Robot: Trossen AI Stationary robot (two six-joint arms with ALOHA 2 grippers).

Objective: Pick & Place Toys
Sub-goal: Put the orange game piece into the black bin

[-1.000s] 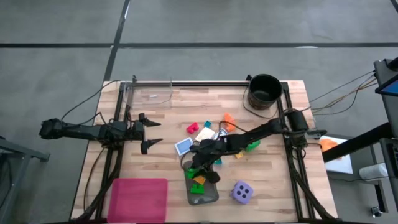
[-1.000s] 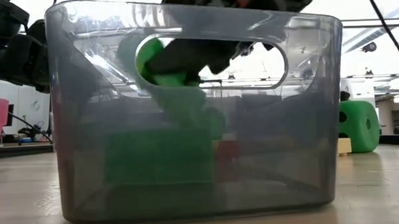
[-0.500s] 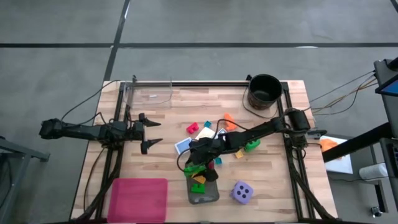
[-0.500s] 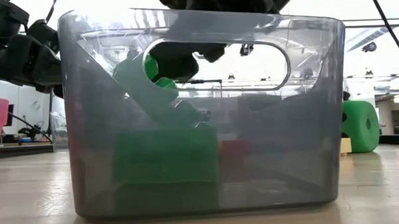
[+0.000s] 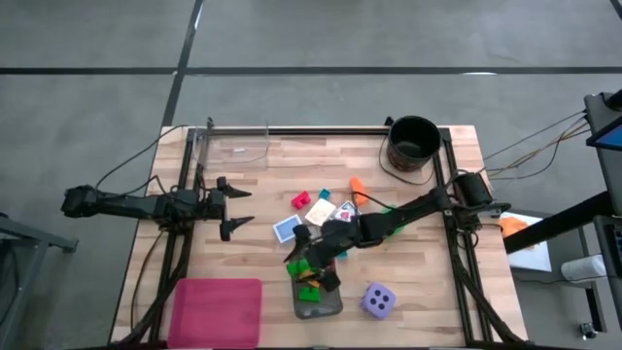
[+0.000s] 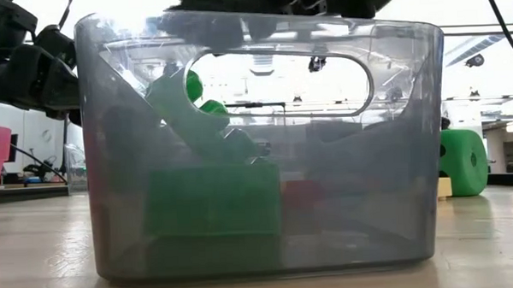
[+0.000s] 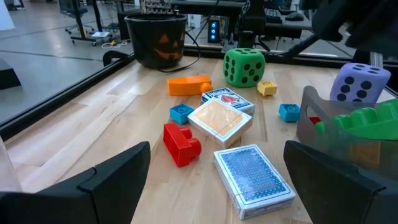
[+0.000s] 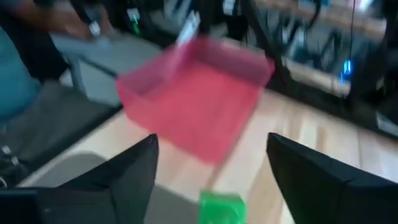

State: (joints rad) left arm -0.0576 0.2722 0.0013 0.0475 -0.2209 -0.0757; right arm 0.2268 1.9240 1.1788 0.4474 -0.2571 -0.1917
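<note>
The grey see-through tray (image 5: 330, 303) stands near the table's front edge and holds several blocks. In the low view a long green block (image 6: 195, 112) leans on a bigger green block (image 6: 212, 214) inside it. My right gripper (image 5: 309, 261) hangs open and empty just above the tray's far end, with the green block (image 8: 221, 207) below it. My left gripper (image 5: 236, 209) waits open at the table's left. Loose toys lie mid-table: a red block (image 7: 181, 143), an orange block (image 7: 189, 85), card decks (image 7: 254, 174), a green die (image 7: 244, 66) and a purple die (image 5: 378, 300).
A black bucket (image 5: 413, 141) stands at the far right corner. A pink tray (image 5: 218, 311) lies at the near left corner and a clear container (image 5: 238, 144) at the far left. A person (image 8: 15, 81) shows beyond the table in the right wrist view.
My right gripper has let go of the long green block inside the tray and gone up out of it. The block has stayed in the tray, tilted against the bigger green block. The tray shifted slightly as the block went in.
</note>
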